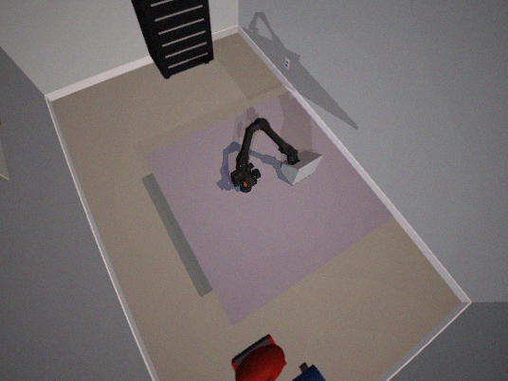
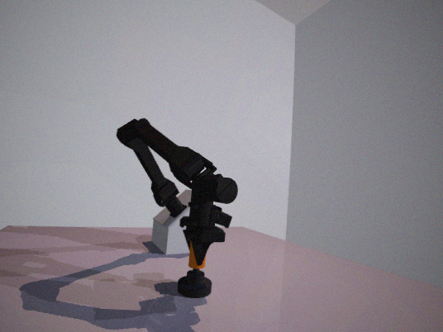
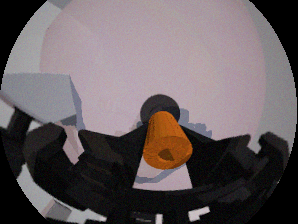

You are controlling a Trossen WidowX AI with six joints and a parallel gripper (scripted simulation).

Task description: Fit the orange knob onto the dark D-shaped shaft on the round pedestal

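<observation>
The orange knob point(image 1: 244, 184) point(image 2: 192, 263) point(image 3: 167, 131) is upright between the fingers of my gripper point(image 2: 198, 259) point(image 3: 162, 127), which is shut on it. The round dark pedestal point(image 2: 194, 286) point(image 3: 159, 101) stands directly below the knob. In the exterior view a short piece of the dark shaft point(image 2: 196, 270) shows between the knob's lower edge and the pedestal's raised centre, so the knob is not against the pedestal. Whether the shaft's tip is inside the knob's hole is hidden. The wrist view shows the dark opening in the knob's near end; the shaft's flat side is not visible.
The arm's base sits on a grey-white wedge block point(image 1: 305, 168) point(image 2: 160, 235) point(image 3: 42, 97) behind the pedestal. A grey strip point(image 1: 176, 234) lies along the edge of the pinkish surface point(image 1: 284, 237). A black rack, a red object point(image 1: 261, 364) and a blue object stand farther off.
</observation>
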